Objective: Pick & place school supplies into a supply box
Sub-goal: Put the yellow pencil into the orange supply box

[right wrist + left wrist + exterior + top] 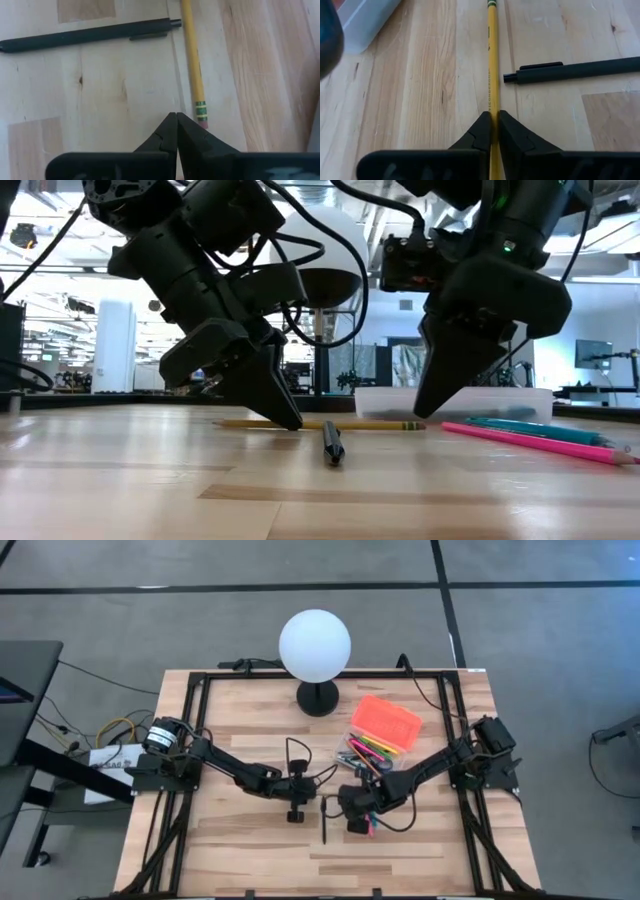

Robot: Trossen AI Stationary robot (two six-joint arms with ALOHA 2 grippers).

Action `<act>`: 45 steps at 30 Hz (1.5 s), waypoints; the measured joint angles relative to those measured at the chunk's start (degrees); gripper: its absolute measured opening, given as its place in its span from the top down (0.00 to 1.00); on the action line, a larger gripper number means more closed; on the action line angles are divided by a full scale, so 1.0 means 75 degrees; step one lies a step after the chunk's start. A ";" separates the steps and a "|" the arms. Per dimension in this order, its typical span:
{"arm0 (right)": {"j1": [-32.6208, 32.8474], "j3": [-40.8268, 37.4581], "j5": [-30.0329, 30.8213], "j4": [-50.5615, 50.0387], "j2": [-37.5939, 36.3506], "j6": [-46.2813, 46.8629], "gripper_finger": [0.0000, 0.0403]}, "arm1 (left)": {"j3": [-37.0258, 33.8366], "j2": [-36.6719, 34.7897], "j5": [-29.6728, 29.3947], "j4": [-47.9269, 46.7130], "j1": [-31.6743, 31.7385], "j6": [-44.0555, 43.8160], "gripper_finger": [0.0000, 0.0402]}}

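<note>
A yellow pencil (492,60) lies flat on the wooden table, its eraser end (201,116) toward my right gripper. My left gripper (492,119) is shut on it. Beside the eraser end, my right gripper (176,119) stands shut with nothing between its fingers. A black pen (333,445) lies on the table close by. The supply box (367,752), clear with several coloured pens inside, sits at the back right with its orange lid (388,722) leaning behind it. My left gripper pinches the pencil's shaft (492,102) between its two fingertips, about a third of the way along from the end away from the eraser. The fingers (285,408) slant down from the table's left, in line with the pencil. The pencil lies flat on the table. I cannot tell whether my right gripper touches the eraser end.
A white globe lamp (315,645) on a black foot stands at the back middle. Pink and teal pens (530,438) lie on the table to the right of my right gripper. Bare wood lies toward the table's near edge (320,875).
</note>
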 joint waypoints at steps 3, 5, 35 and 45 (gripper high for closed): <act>-0.0013 -0.0003 0.0085 0.0000 0.0000 0.0001 1.00 | -0.0015 0.0001 -0.0126 0.0188 -0.0051 -0.0007 0.99; 0.0015 -0.0006 0.0299 0.0000 0.0000 0.0001 1.00 | -0.0022 0.0006 -0.0161 0.0294 -0.0105 -0.0009 0.99; -0.0148 0.0000 0.0321 0.0274 -0.0076 -0.0123 0.97 | -0.0017 -0.0274 -0.0470 0.0438 -0.0315 -0.0032 0.99; -0.0374 0.0000 -0.0104 0.0178 0.0003 -0.0125 0.68 | -0.0008 -0.0289 -0.0221 0.0439 -0.0315 0.0029 1.00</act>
